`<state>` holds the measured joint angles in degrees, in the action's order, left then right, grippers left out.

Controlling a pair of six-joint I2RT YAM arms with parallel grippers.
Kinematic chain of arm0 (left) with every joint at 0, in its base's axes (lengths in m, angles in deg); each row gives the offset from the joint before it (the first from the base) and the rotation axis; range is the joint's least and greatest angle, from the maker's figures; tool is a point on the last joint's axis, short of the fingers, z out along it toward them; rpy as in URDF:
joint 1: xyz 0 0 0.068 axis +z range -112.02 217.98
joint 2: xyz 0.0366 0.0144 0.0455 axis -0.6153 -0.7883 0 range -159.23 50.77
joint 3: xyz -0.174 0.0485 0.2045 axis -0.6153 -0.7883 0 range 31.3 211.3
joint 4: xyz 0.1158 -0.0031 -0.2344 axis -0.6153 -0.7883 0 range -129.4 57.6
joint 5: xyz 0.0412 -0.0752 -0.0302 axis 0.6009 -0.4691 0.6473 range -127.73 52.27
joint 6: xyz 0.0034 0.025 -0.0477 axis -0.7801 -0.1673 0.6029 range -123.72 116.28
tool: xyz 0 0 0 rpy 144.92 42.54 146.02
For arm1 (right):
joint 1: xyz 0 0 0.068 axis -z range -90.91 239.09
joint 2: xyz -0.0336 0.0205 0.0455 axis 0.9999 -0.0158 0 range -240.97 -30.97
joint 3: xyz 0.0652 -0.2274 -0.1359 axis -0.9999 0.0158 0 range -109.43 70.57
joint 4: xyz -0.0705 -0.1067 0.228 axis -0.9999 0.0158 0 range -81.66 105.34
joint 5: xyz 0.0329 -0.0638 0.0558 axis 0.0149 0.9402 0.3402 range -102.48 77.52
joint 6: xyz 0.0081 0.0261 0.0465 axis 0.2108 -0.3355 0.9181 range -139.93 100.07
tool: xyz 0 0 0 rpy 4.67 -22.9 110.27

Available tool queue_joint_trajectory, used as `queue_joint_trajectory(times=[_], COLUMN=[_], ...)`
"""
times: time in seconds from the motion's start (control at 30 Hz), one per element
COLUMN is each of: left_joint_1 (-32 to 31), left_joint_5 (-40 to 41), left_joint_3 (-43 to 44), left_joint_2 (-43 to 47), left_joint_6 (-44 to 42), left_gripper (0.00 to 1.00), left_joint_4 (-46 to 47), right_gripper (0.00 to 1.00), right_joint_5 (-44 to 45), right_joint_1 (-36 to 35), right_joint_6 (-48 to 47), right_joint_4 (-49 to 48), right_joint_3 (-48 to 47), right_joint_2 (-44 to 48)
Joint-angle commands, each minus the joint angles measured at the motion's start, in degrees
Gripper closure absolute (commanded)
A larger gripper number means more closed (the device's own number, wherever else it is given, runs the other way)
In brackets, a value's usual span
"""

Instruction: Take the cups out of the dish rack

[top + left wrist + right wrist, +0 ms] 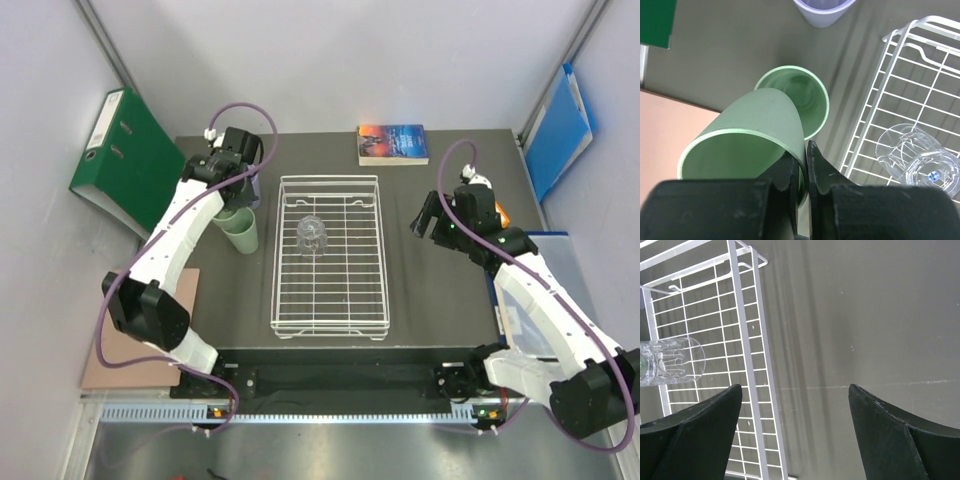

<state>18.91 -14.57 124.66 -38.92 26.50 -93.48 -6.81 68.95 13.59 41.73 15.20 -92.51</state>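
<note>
mostly grey table (pixel 430 300), pale walls (pixel 350 60), left fingers (pixel 815 167) pinch cup (pixel 755 120), right fingers (pixel 875 415) spread empty

Two pale green plastic tumblers (pixel 750 130) (pixel 807 95), one lilac plastic tumbler (pixel 822 12) and one clear ribbed glass tumbler (pixel 917 160) are being counted. One white wire-grid dish rack (pixel 330 325), one paperback book (pixel 393 143), one green lever-arch binder (pixel 125 160) and one blue folder (pixel 560 130) are also being seen.

dark grey table (pixel 440 290) seen beneath everything. green lever-arch binder (pixel 125 160) leaned at far left, beyond table edge, its corner also caught in left wrist view. paperback book (pixel 393 143) laid flat at far edge, slightly right of centre. blue folder (pixel 562 130) stood at far right against wall. pinkish-brown board (pixel 105 365) laid at table's near left edge. small orange item (pixel 503 215) partly hidden at right, not identified.
</note>
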Motion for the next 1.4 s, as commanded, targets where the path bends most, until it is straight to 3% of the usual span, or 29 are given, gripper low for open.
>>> queue_joint_trajectory(times=[0.0,0.37,0.5,0.53,0.63,0.73,0.87,0.97,1.1,1.2,1.37], left_joint_1=[0.17,0.44,0.44,0.44,0.44,0.35,-0.96,-5.88,-16.58,-20.47,-21.1], left_joint_5=[-1.45,-4.7,-4.09,-4.0,-3.12,-1.81,-0.05,1.97,6.36,4.72,0.49], left_joint_3=[0.6,-1.96,-0.2,1.28,4.89,7.0,8.15,8.32,9.74,4.93,-4.57], left_joint_2=[-1.28,-4.35,-4.53,-4.7,-4.88,-3.74,-0.76,0.83,-3.37,-3.91,-3.65], left_joint_6=[-0.86,-0.69,-1.04,-1.04,-0.07,0.02,-0.6,-2.88,-3.85,-2.19,0.54], left_gripper=[1.0,0.97,0.69,0.53,0.34,0.25,0.22,0.21,0.17,0.13,0.12], left_joint_4=[4.21,7.38,7.03,6.5,4.31,3.95,6.49,9.4,6.42,8.34,14.92], right_gripper=[0.14,0.14,0.14,0.14,0.14,0.14,0.14,0.14,0.14,0.14,0.14], right_joint_5=[-0.92,-0.58,-0.49,-0.57,-0.58,-0.31,-0.05,0.22,0.74,0.57,0.83], right_joint_1=[-0.87,-1.04,-1.04,-1.04,-1.13,-1.3,-1.3,-1.39,-1.39,-1.39,-1.48], right_joint_6=[-0.12,-0.29,-0.38,-0.21,-0.29,-0.47,-1.0,-1.35,-1.79,-2.05,-1.88], right_joint_4=[-2.18,-1.48,-1.66,-1.83,-2.01,-2.1,-2.19,-2.01,-1.75,-1.92,-1.83], right_joint_3=[1.23,1.15,1.06,1.06,0.71,0.18,-0.61,-1.23,-2.63,-3.33,-2.73], right_joint_2=[0.98,0.54,0.02,-0.16,-0.6,-0.78,-1.22,-1.83,-2.45,-2.53,-2.01])
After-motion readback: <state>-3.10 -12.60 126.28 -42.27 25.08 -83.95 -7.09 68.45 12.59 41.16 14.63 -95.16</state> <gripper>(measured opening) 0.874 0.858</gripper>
